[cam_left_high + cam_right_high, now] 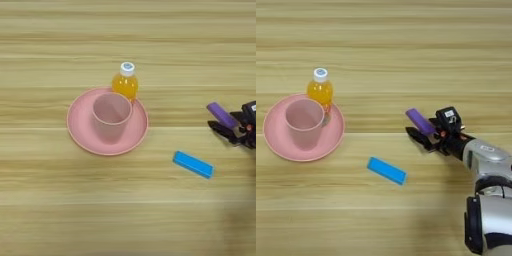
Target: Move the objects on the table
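Reaching in from the table's [386, 45] right edge, the right gripper [421, 128] has its two black fingers closing about one end of the purple bar [419, 120], whose free end points toward the far left. Nearer the front edge, just left of the gripper, the blue bar [386, 170] lies flat and slanted. Well apart toward the left edge, the orange-juice bottle [320, 89] stands upright at the far rim of a pink plate [331, 137], which carries a pink cup [304, 121].

Silver forearm [487, 159], black gripper [420, 131], orange accents
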